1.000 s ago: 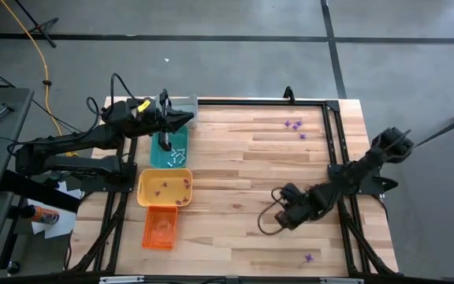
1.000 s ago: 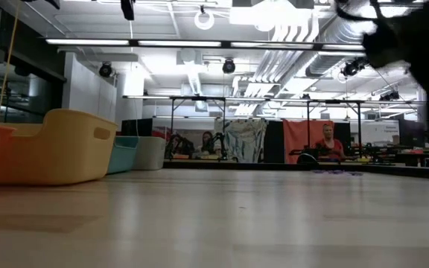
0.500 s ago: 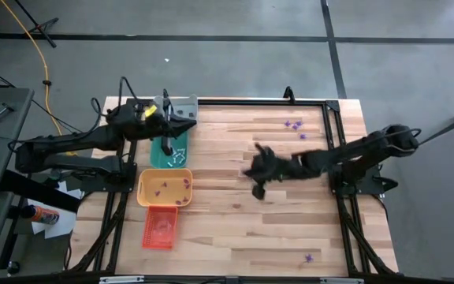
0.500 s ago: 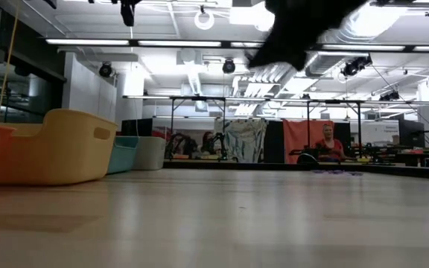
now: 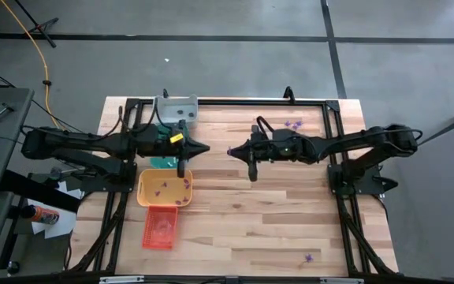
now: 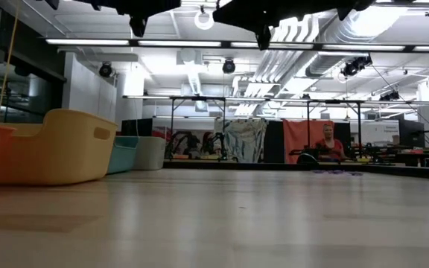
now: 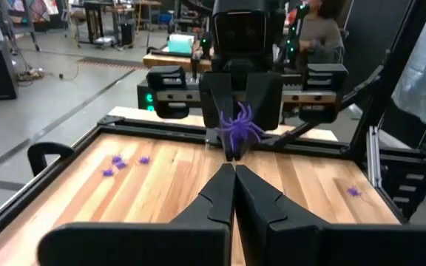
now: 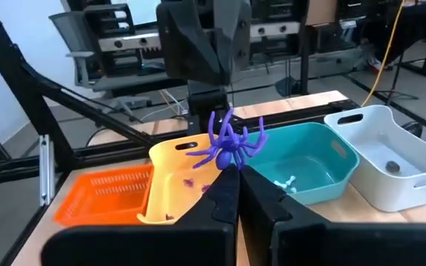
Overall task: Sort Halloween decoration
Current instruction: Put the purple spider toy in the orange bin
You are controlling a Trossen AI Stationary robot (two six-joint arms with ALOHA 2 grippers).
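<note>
Right now the right gripper (image 5: 232, 150) is clamped on a purple spider (image 8: 225, 144), held mid-air just right of the yellow tray (image 5: 145, 192), prob. to drop it w/ the other purple bits there. Left gripper (image 5: 203, 147) is shut, empty, facing it across the tray's top edge.

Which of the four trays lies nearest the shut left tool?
The yellow tray: the left tool hovers off its far corner, while the teal tray sits under the arm; grey and orange lie farther.

Trays (image 5: 165, 189) (four) along table's (image 5: 290, 229) left
</note>
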